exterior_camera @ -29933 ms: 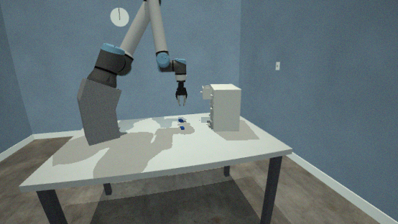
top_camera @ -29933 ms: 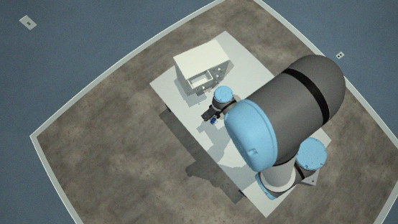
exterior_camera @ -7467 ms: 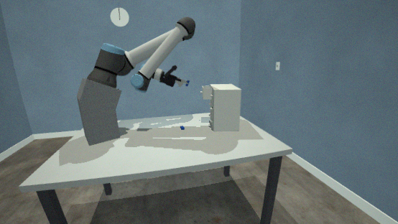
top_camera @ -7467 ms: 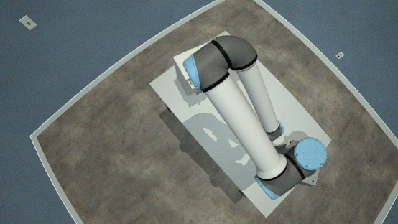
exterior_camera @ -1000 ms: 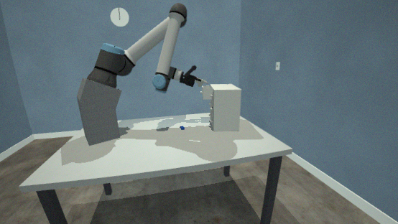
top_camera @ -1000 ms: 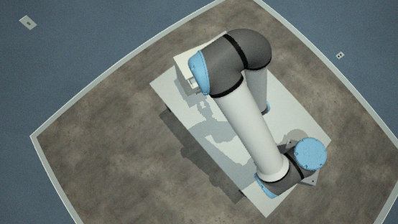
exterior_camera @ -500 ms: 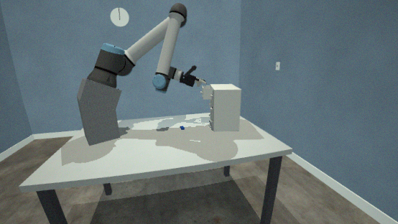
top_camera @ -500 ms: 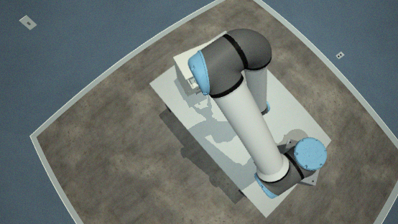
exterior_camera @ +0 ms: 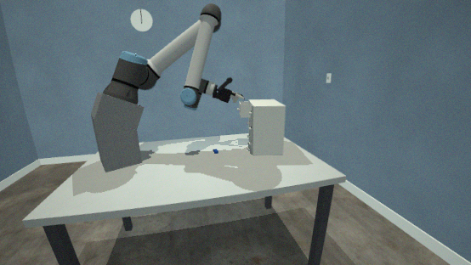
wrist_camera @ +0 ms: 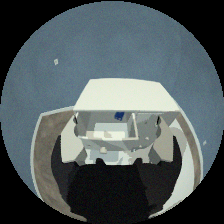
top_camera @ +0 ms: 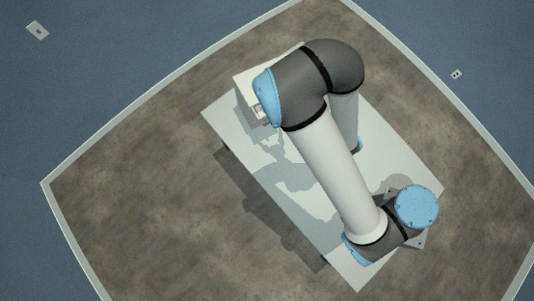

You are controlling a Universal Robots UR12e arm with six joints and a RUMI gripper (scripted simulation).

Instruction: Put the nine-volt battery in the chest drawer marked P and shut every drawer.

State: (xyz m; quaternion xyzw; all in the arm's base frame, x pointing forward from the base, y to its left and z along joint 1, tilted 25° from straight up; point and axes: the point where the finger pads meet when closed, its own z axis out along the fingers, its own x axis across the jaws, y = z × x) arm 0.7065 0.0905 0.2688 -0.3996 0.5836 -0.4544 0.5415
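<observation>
The gripper (exterior_camera: 243, 98) (wrist_camera: 117, 116) stands wide open at the pulled-out drawer (exterior_camera: 244, 109) (wrist_camera: 107, 139), where a blue thing, likely the battery (wrist_camera: 119, 115), lies inside. The drop looks done; next, back clear, then push the drawer shut without shifting the chest (top_camera: 245, 86) (exterior_camera: 268, 127) (wrist_camera: 125, 95).

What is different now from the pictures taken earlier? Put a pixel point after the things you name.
The arm (top_camera: 337, 169) (exterior_camera: 174, 47) has carried a small blue object (wrist_camera: 119, 115) from the table to the chest (top_camera: 245, 83) (exterior_camera: 268, 127) (wrist_camera: 125, 95) and let it go inside the pulled-out top drawer (exterior_camera: 244, 109) (wrist_camera: 105, 139). The chest, drawer and other blue piece (exterior_camera: 216, 151) look unmoved.
</observation>
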